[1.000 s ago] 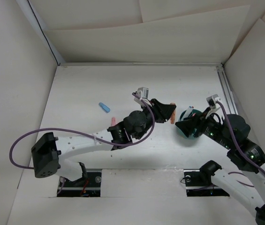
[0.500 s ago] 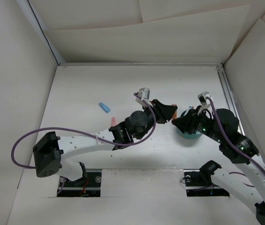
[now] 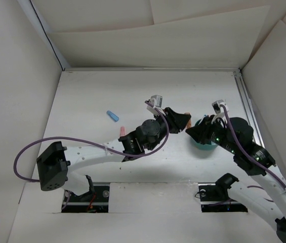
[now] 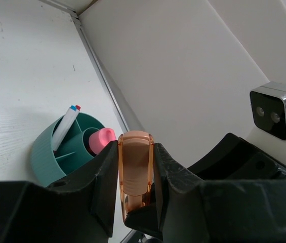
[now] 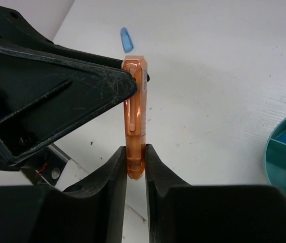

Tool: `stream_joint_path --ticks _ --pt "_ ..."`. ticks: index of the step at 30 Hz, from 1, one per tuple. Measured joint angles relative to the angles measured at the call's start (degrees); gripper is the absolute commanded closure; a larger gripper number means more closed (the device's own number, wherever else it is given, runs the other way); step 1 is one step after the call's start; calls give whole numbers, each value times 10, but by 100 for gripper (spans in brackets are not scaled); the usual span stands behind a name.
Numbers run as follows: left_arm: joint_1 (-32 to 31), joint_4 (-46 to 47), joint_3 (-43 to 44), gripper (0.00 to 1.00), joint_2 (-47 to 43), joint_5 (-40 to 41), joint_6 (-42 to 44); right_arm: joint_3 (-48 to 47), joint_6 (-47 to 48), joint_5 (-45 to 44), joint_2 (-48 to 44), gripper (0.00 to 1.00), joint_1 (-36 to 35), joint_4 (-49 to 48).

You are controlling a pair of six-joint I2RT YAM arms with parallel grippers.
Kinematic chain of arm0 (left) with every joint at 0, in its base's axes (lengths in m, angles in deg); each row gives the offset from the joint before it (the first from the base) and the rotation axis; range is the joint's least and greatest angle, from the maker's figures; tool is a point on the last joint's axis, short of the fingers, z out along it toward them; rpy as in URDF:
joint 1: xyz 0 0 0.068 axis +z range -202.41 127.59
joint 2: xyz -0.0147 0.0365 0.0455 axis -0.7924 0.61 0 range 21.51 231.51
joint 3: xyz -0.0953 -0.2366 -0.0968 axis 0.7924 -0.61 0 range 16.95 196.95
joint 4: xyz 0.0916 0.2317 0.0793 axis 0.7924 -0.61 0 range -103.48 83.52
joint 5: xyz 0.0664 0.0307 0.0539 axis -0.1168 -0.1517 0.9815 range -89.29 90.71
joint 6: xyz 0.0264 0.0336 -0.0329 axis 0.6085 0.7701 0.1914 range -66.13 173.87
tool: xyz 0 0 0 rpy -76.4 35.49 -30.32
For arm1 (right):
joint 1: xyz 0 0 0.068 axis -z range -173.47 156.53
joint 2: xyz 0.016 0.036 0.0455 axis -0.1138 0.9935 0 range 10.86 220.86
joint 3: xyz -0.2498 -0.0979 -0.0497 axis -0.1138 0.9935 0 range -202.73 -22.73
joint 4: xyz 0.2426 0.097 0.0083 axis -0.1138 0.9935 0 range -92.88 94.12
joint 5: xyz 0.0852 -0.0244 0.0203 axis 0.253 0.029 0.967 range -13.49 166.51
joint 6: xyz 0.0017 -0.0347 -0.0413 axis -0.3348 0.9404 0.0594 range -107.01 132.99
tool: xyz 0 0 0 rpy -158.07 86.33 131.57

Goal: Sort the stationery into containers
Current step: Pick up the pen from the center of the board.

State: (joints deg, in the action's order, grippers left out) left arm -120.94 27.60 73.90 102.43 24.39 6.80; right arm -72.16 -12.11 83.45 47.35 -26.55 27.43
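Observation:
An orange translucent eraser-like piece [image 3: 186, 123] hangs between both grippers above the table. My left gripper [image 3: 182, 121] is shut on one end of it [image 4: 135, 167]. My right gripper [image 3: 190, 132] is shut on the other end [image 5: 134, 136]. The round teal cup [image 3: 204, 145] sits just right of them, partly hidden under the right arm. In the left wrist view the cup [image 4: 56, 152] holds a pink eraser [image 4: 100, 139] and a white pen [image 4: 64, 129] in separate compartments. A light blue piece [image 3: 112, 116] and a pink piece [image 3: 122, 131] lie on the table at left.
White walls enclose the table on the left, back and right. A metal rail [image 3: 245, 101] runs along the right edge, close to the cup. The left arm's purple cable [image 3: 31, 152] loops over the near left.
My right gripper swung left from over the teal cup to the orange piece and closed on its free end. The left gripper stayed put, still holding the piece.

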Motion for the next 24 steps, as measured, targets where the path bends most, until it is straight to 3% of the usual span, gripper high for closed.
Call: stream_joint_path --ticks 1,2,5,6,10,14,15,17,24 --pt "0 -1 0 95 0 -2 0 0 0 -5 0 97 0 2" --pt "1 -2 0 84 0 -4 0 0 0 -7 0 98 -2 3" --pt "4 -17 3 66 1 -20 1 0 0 -13 0 100 -4 13" --pt "7 -29 9 56 3 -30 2 0 0 -19 0 100 -5 16" --pt "10 -80 36 43 6 -81 9 0 0 -52 7 100 -8 24" --pt "17 -123 54 41 6 -120 17 0 1 -72 14 100 -19 37" --pt "23 -134 58 49 6 -132 18 -2 0 -75 16 100 -21 42" --pt "36 -153 62 50 5 -156 24 -13 3 -79 22 100 -24 54" --pt "105 -216 62 47 -8 -223 33 -46 14 -83 22 100 -30 78"
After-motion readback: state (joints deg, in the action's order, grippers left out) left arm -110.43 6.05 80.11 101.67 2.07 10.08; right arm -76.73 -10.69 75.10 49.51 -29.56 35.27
